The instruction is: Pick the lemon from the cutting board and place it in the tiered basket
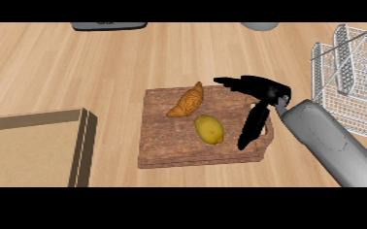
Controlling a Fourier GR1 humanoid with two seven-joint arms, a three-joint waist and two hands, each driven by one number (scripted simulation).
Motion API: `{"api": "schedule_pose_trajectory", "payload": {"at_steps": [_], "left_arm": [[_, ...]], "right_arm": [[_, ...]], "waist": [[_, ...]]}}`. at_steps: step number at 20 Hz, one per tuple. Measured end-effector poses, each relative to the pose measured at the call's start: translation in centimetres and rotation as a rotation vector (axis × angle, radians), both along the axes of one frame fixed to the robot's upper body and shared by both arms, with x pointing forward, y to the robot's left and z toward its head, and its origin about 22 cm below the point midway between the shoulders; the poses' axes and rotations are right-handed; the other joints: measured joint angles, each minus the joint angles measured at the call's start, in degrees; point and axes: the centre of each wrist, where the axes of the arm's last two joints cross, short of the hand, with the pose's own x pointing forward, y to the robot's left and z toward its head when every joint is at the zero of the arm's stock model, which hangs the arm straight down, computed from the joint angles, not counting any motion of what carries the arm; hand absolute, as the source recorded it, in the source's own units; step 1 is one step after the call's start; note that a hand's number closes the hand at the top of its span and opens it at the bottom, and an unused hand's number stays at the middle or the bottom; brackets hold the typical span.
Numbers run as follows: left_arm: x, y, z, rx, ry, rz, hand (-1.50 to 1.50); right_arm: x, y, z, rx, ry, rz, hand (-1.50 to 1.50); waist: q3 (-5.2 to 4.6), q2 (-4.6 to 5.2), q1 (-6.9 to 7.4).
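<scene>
A yellow lemon (209, 129) lies on the brown cutting board (161, 145), right of its middle. A croissant (188, 101) rests on the board's far part. My right hand (259, 93) hovers over the board's right side, open, fingers stretched left above the board's far right corner and thumb pointing down toward the board's right edge. It stays apart from the lemon, which sits just left of the thumb. The white wire tiered basket (341, 77) stands at the right edge of the view. My left hand does not show.
A wooden box (44, 148) sits at the lower left on the counter. A dark grey object (109, 25) lies at the far edge, and a grey rounded thing (259, 26) shows at the far edge, a little right of the middle.
</scene>
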Motion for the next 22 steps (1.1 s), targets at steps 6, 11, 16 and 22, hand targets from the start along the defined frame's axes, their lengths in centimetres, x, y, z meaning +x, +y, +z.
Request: {"api": "schedule_pose_trajectory", "payload": {"at_steps": [6,11,16,22], "left_arm": [[0.1,0.3,0.1,0.008,0.018,0.013,0.00],[0.1,0.6,0.1,0.020,0.027,0.026,0.00],[0.2,1.0,0.1,0.029,0.039,0.033,0.00],[0.5,1.3,0.1,0.037,0.040,0.030,0.00]], "right_arm": [[-0.2,0.0,-0.6,0.009,0.050,0.007,-1.50],[-0.5,-0.2,-1.4,0.018,0.081,0.011,-1.50],[-0.6,0.0,-1.9,0.038,0.082,0.011,-1.50],[-0.9,0.7,-2.7,0.053,0.079,0.017,-1.50]], "waist": [[0.00,0.06,-0.14],[0.01,0.08,-0.29],[-0.09,0.17,-0.34],[-0.18,0.21,-0.17]]}}
